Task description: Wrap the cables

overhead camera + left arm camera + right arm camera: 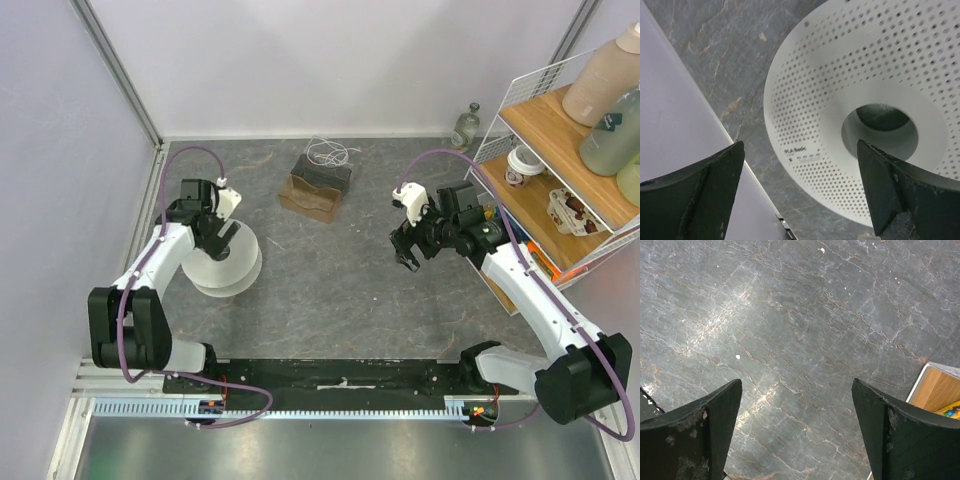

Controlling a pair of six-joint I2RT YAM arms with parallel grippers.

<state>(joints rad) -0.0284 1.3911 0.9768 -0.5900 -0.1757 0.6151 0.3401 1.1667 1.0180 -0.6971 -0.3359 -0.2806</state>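
Note:
The cables [328, 153] are thin white wire in loose loops at the far middle of the table, lying on the back of a brown and black block [316, 186]. A white perforated spool [225, 262] stands at the left; it fills the left wrist view [875, 75]. My left gripper [222, 240] hovers over the spool, open and empty, and in its wrist view [800, 192] the jaws stand wide apart. My right gripper [405, 253] is open and empty above bare table right of centre, its jaws wide apart in the right wrist view [797, 432]. No cable shows in either wrist view.
A white wire rack [560, 150] with wooden shelves holds bottles and jars at the right edge; its corner shows in the right wrist view [940, 387]. A small glass jar [466, 126] stands by the back wall. The left wall [675, 150] is close beside the spool.

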